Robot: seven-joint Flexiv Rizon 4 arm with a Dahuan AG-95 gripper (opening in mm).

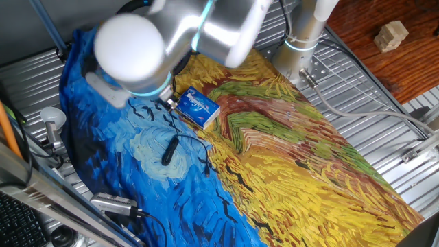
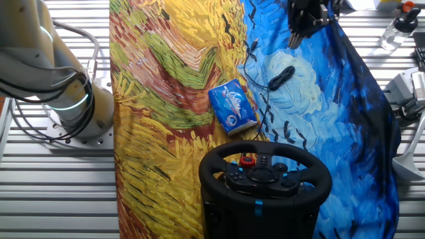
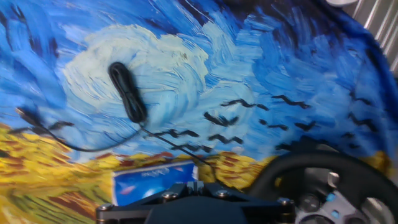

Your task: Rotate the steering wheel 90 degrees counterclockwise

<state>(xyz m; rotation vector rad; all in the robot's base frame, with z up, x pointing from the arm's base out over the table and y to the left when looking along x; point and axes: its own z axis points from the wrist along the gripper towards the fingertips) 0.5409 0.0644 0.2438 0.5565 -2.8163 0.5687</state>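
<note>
The table is a ribbed metal surface (image 2: 40,186) covered by a painted cloth (image 2: 166,99) in yellow, green and blue swirls. A blue box (image 2: 233,106) lies near the cloth's centre, with a bundled black cable (image 2: 281,77) beside it on the pale blue swirl. A wooden floor (image 1: 370,65) shows beyond the table in one fixed view.

The gripper (image 2: 302,26) hangs above the blue part of the cloth, well apart from the wheel. It touches nothing and holds nothing. It is closed; the fingers are pressed together.

The steering wheel (image 2: 265,174) stands at the cloth's near edge in the other fixed view, just in front of the blue box. Its face tilts up toward that camera, with the hub buttons (image 2: 247,160) visible.
</note>
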